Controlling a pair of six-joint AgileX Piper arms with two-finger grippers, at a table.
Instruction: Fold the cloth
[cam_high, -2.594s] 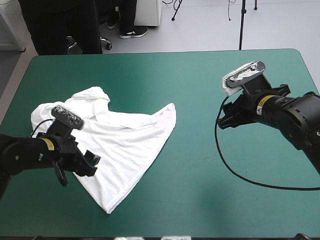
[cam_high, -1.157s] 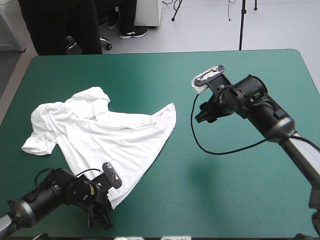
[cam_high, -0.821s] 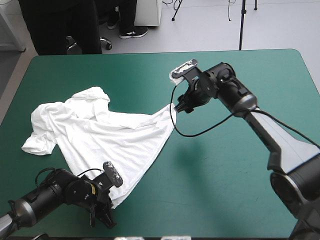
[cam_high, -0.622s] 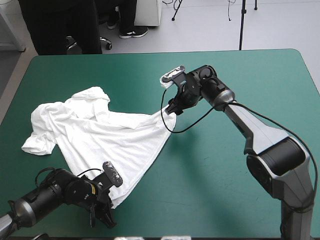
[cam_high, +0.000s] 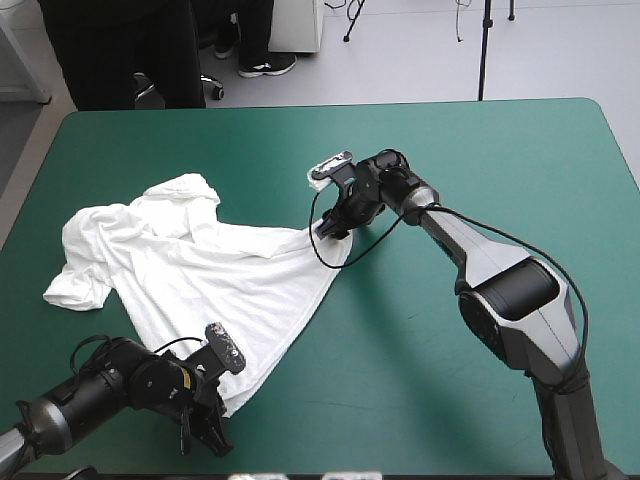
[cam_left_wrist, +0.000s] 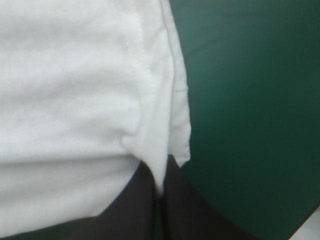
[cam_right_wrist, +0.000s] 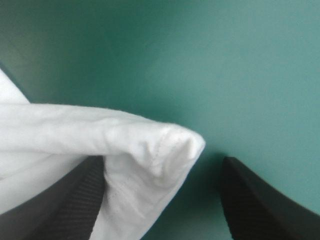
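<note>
The white T-shirt (cam_high: 210, 275) lies spread and wrinkled on the left half of the teal-green table, one sleeve (cam_high: 75, 285) toward the left edge. My left gripper (cam_high: 207, 425) sits at the shirt's near corner. In the left wrist view its black fingers (cam_left_wrist: 140, 210) meet in an arch with the hem (cam_left_wrist: 160, 165) pinched between them. My right gripper (cam_high: 330, 226) reaches across to the shirt's right corner. In the right wrist view it (cam_right_wrist: 162, 172) stands open, with that folded corner (cam_right_wrist: 170, 145) lying between the two fingers.
The teal-green cover (cam_high: 450, 420) runs from the T-shirt to the table's right edge. The table's near edge lies close to my left gripper. My right arm (cam_high: 500, 290) stretches diagonally over the table's right half.
My right arm has swung left across the table until its open fingers straddle the shirt's right corner. My left gripper moved earlier to the near corner and has shut on the hem.
</note>
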